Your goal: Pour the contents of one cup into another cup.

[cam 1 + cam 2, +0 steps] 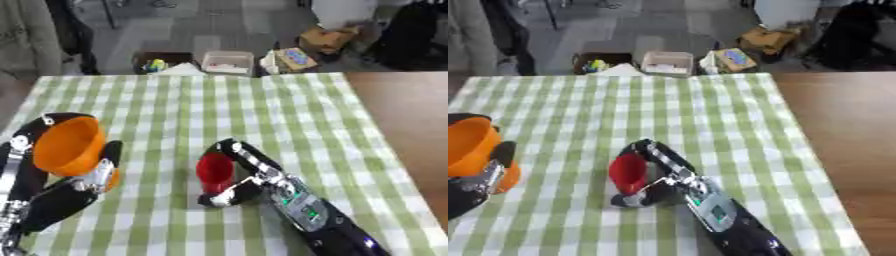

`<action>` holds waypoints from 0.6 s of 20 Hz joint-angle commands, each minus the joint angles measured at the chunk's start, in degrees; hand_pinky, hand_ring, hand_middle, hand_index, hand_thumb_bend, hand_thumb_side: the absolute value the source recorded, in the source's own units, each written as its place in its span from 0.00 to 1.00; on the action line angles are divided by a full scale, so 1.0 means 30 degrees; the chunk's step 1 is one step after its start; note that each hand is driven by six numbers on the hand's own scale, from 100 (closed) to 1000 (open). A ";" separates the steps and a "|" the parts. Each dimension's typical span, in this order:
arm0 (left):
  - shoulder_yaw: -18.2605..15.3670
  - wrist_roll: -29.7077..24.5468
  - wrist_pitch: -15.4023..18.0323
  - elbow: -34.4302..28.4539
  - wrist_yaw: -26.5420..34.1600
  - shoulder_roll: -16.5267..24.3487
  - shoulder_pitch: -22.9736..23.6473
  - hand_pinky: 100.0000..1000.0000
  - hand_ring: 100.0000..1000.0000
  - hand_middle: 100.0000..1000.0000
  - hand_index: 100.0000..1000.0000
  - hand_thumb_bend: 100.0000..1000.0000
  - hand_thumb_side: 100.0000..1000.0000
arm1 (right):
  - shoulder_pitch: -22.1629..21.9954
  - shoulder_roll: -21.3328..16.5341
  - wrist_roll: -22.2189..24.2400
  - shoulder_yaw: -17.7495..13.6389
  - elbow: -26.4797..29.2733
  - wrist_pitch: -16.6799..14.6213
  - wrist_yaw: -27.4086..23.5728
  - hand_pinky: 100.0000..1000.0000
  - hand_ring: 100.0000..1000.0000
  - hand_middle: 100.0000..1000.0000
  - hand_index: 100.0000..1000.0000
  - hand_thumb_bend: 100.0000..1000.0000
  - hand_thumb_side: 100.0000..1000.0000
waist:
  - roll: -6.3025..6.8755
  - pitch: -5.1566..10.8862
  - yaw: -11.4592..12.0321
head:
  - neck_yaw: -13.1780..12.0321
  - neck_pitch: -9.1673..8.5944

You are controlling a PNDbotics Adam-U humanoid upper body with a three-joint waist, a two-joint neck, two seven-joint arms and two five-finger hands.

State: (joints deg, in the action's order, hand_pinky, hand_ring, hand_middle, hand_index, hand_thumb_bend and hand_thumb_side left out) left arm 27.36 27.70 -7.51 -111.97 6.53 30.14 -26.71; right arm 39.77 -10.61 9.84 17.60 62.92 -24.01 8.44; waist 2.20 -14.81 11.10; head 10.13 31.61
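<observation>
An orange cup (68, 146) is held at the left, lifted and tilted so its mouth faces the camera; my left hand (74, 182) is curled round it from below and behind. A red cup (214, 172) stands on the green-and-white checked tablecloth (219, 105) near the middle front. My right hand (249, 175) wraps round the red cup, fingers over its far side and thumb at its base. Both cups look empty inside.
A bare brown table top (402, 115) lies to the right of the cloth. Beyond the far edge, on the floor, stand a dark box (162, 62), a white bin (227, 62) and cardboard boxes (324, 39).
</observation>
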 commanded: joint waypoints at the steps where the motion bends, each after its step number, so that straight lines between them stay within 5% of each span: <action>1: -0.0133 0.0010 -0.0071 -0.0375 0.0072 0.0298 -0.0336 0.00 0.65 0.34 0.57 0.00 0.00 | 0.0145 -0.0022 -0.0471 -0.0095 0.0062 0.0128 0.0156 0.47 0.36 0.32 0.51 0.53 0.00 | 0.0007 0.0296 0.0064 | -0.0004 -0.0164; 8: -0.0143 0.0036 -0.0097 -0.0430 0.0113 0.0345 -0.0351 0.00 0.65 0.34 0.57 0.00 0.00 | 0.0132 -0.0043 -0.0958 -0.0116 -0.0064 0.0379 0.0492 0.42 0.21 0.19 0.37 0.37 0.00 | -0.0030 0.0322 0.0060 | -0.0048 -0.0192; 12: -0.0145 0.0043 -0.0116 -0.0452 0.0118 0.0353 -0.0346 0.00 0.65 0.34 0.57 0.00 0.00 | 0.0140 -0.0041 -0.1077 -0.0109 -0.0096 0.0443 0.0568 0.42 0.21 0.19 0.37 0.37 0.00 | -0.0026 0.0324 0.0053 | -0.0051 -0.0198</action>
State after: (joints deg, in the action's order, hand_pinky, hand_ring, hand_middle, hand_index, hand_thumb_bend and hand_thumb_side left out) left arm 27.36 27.75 -7.74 -112.14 6.80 30.14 -26.78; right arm 39.77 -10.61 6.95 17.60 62.76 -22.68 9.55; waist 1.98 -14.79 11.14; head 10.13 31.61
